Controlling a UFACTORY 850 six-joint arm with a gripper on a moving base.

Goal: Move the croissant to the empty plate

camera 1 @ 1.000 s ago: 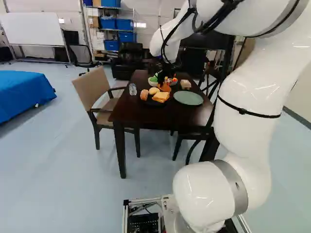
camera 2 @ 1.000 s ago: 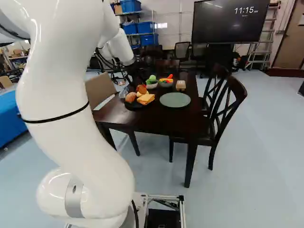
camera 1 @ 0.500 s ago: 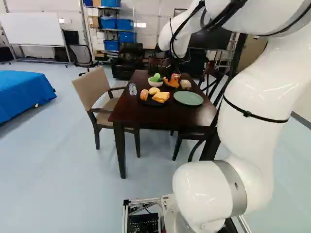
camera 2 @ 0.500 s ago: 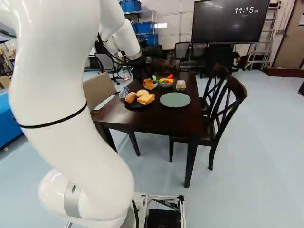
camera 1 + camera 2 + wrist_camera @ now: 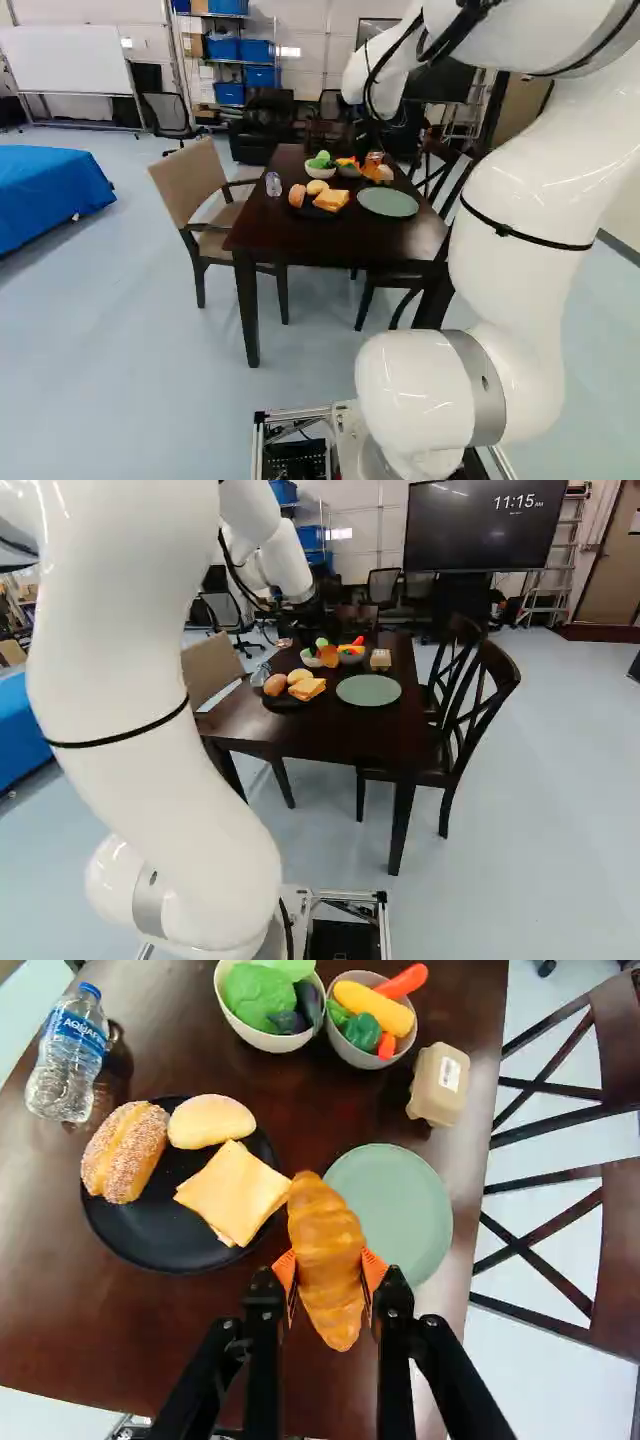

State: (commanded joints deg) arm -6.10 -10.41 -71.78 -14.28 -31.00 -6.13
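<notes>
In the right base view my gripper (image 5: 312, 628) hangs over the far part of the table, the croissant (image 5: 328, 656) below it. The wrist view shows the gripper (image 5: 330, 1272) shut on the croissant (image 5: 326, 1245), its orange pads against both sides. The bare green plate (image 5: 405, 1205) lies beyond and beside the croissant, whose body hides a bit of its rim. On the other side is the black plate (image 5: 150, 1245) with a sugared bun (image 5: 125, 1152), a round bun (image 5: 211, 1121) and cheese-topped bread (image 5: 232, 1192).
On the dark table (image 5: 290, 235) stand a bowl of green vegetables (image 5: 255, 1035), a bowl of mixed vegetables (image 5: 350, 1052), a tan carton (image 5: 438, 1085) and a water bottle (image 5: 68, 1060). Chairs flank the table, one beige (image 5: 190, 180), two dark (image 5: 465, 725).
The arm has carried the croissant rightward, from over the black plate to in front of the bowls and carton as the left base view shows it. The base and plates have stayed put.
</notes>
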